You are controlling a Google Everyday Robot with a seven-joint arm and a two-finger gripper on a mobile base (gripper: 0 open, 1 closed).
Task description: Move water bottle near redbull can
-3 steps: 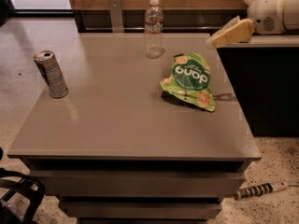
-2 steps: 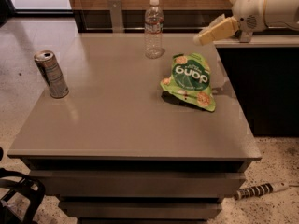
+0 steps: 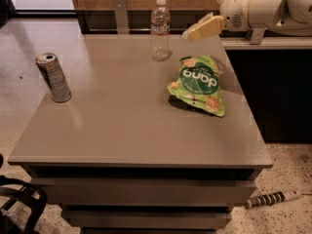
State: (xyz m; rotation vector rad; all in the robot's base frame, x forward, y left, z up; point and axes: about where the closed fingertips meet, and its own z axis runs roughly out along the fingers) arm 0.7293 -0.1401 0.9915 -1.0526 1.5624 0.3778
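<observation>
The water bottle [image 3: 160, 30], clear with a white cap, stands upright near the far edge of the grey table [image 3: 122, 126]. The redbull can [image 3: 53, 77] stands at the table's left side, leaning slightly, far from the bottle. My gripper [image 3: 195, 32] reaches in from the upper right on a white arm. It hovers just right of the bottle, above the table and apart from the bottle, holding nothing.
A green snack bag [image 3: 199, 83] lies on the table's right half, below the gripper. A dark counter [image 3: 273, 82] stands to the right. A striped object [image 3: 270, 199] lies on the speckled floor at lower right. A black frame [image 3: 19, 199] sits at lower left.
My gripper and arm have moved left, from the table's right edge toward the water bottle. The bottle, can and bag have not moved.
</observation>
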